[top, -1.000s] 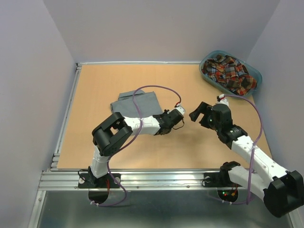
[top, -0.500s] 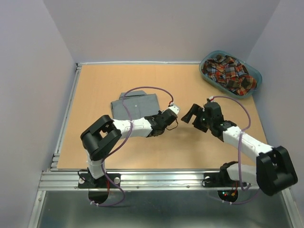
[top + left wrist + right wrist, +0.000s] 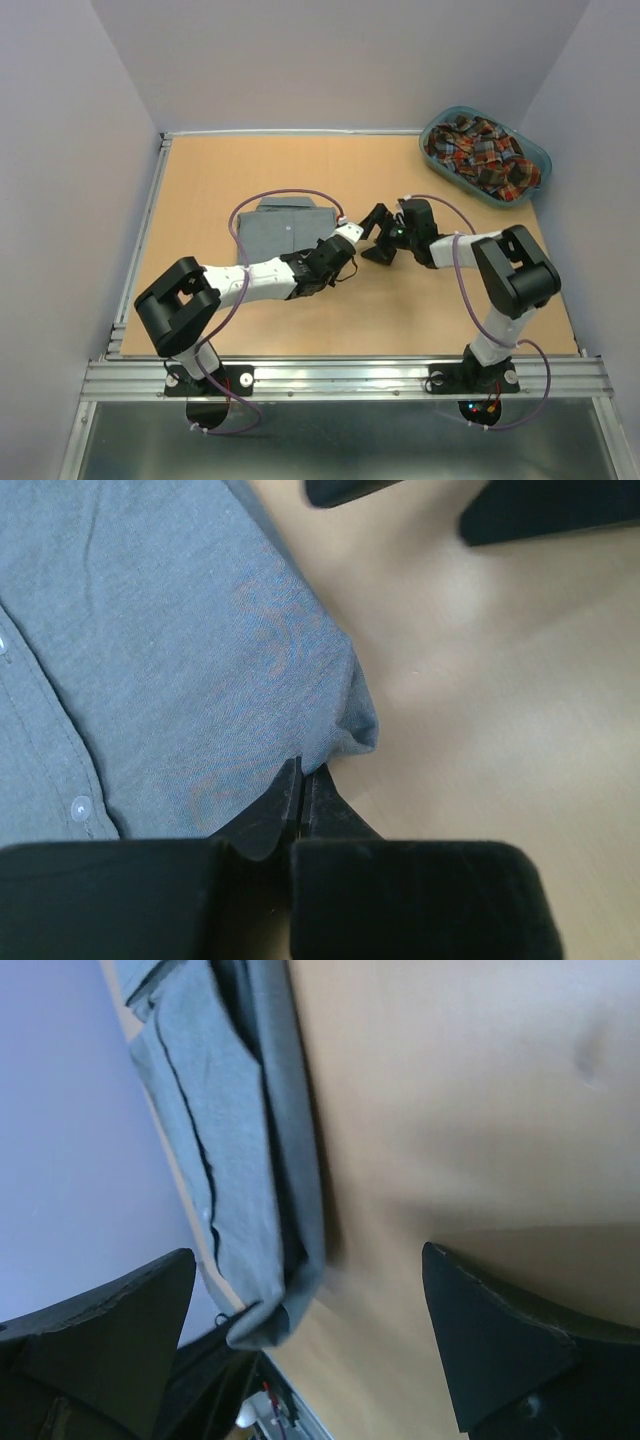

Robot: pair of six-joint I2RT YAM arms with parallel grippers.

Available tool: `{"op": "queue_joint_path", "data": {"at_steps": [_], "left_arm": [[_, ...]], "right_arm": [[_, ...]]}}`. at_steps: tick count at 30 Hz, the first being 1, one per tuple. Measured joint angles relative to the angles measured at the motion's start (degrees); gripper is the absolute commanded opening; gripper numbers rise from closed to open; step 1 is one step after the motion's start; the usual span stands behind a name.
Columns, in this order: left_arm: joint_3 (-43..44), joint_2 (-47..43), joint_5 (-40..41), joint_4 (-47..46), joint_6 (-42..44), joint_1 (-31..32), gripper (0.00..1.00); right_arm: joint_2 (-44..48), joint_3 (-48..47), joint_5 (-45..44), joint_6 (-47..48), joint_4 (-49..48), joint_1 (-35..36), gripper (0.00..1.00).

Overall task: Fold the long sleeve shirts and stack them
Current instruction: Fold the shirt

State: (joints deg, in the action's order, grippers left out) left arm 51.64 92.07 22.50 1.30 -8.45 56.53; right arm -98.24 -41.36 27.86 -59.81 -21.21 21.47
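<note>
The grey shirt (image 3: pixel 285 230) lies folded on the table left of centre, collar at the far edge; its buttons show in the left wrist view (image 3: pixel 150 630). My left gripper (image 3: pixel 338 248) is shut on the shirt's near right corner, jaws pressed together on the cloth edge (image 3: pixel 302 772). My right gripper (image 3: pixel 378 236) is open and empty just right of that corner, low over the table. In the right wrist view (image 3: pixel 310 1340) the shirt's folded edge (image 3: pixel 250 1110) lies between its spread fingers. The plaid shirt (image 3: pixel 480 155) lies crumpled in the teal basket.
The teal oval basket (image 3: pixel 540 160) stands at the far right corner. A raised metal rail (image 3: pixel 150 220) runs along the table's left edge. Purple cables loop over both arms, one above the grey shirt (image 3: pixel 285 193).
Both grippers have moved left. The left one has drawn back over the grey shirt's right corner. The right one has followed and now sits beside it. More of the shirt shows.
</note>
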Motion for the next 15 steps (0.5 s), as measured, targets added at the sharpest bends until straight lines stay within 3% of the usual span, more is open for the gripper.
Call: {"op": "queue_joint_path", "data": {"at_steps": [8,15], "left_arm": [[-2.1,-2.8,-1.5,-2.1,-2.1,0.0,0.00],[-4.7,-6.0,-2.0,-3.0,-3.2,0.1,0.01]], "right_arm": [[-13.2,-10.0,5.8,-4.7,-8.2,4.9,0.99],[-19.3,-15.3,7.8,-6.7,-11.4,7.9,0.88]]}}
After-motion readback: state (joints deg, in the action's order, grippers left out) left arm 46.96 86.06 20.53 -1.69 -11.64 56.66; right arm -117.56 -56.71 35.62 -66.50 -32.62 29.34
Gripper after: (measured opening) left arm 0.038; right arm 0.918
